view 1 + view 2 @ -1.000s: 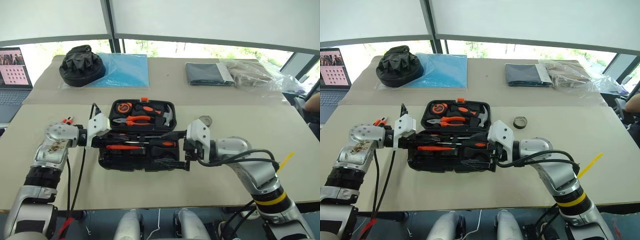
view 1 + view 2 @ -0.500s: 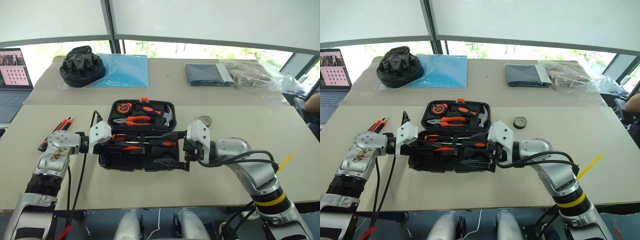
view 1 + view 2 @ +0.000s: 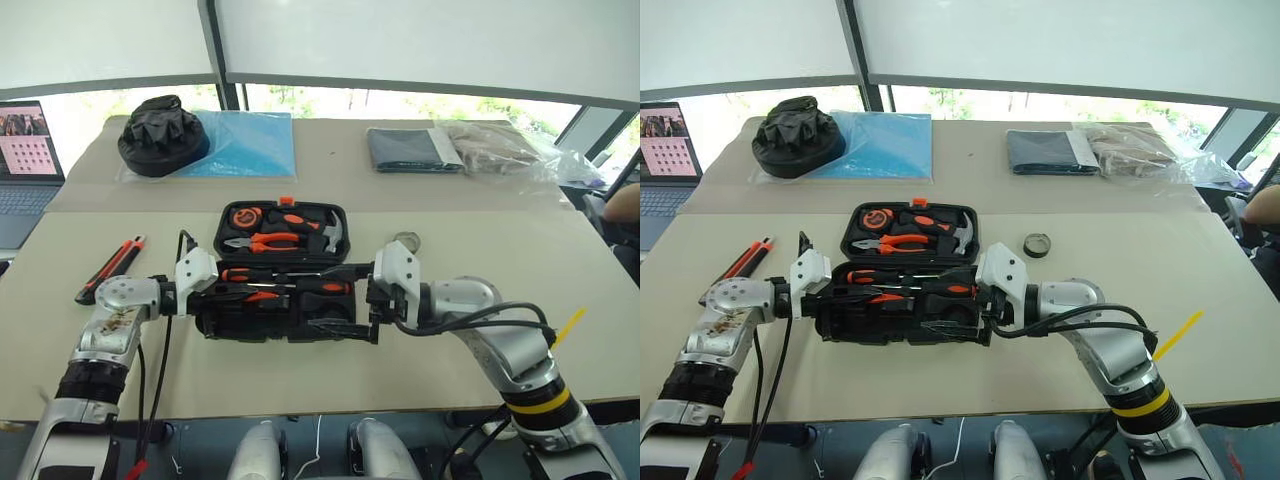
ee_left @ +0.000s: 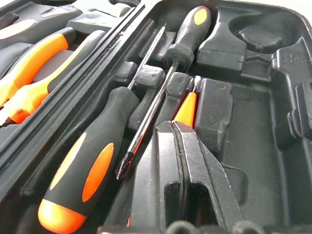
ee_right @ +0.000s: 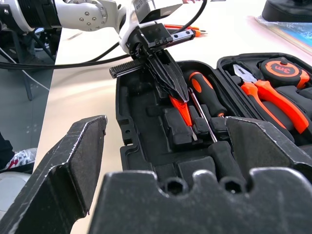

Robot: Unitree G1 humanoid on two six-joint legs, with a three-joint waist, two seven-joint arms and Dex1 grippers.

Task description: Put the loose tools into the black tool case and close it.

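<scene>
The black tool case (image 3: 260,328) lies open on the table's middle. Its far half holds pliers (image 3: 265,241), a hammer (image 3: 335,232) and a tape measure (image 3: 243,214). Two black-and-orange screwdrivers (image 4: 83,180) (image 4: 187,34) rest in the near half. My left gripper (image 3: 235,297) reaches in from the case's left end, shut, pressing on top of the slim orange screwdriver (image 4: 186,108) in its slot. At the case's right end my right gripper (image 3: 345,297) stands open, holding nothing. The utility knife (image 3: 110,268) lies on the table left of the case. The tape roll (image 3: 1038,244) sits right of the lid.
A laptop (image 3: 25,150) stands at the far left. On the far table lie a black fabric bundle (image 3: 162,135) on a blue sheet (image 3: 250,145), a grey folded cloth (image 3: 410,148) and a plastic bag (image 3: 500,145). A person's arm (image 3: 625,205) shows at the right edge.
My left gripper has sunk a little, pressing on the slim orange screwdriver in the near half. The right gripper has stayed put.
</scene>
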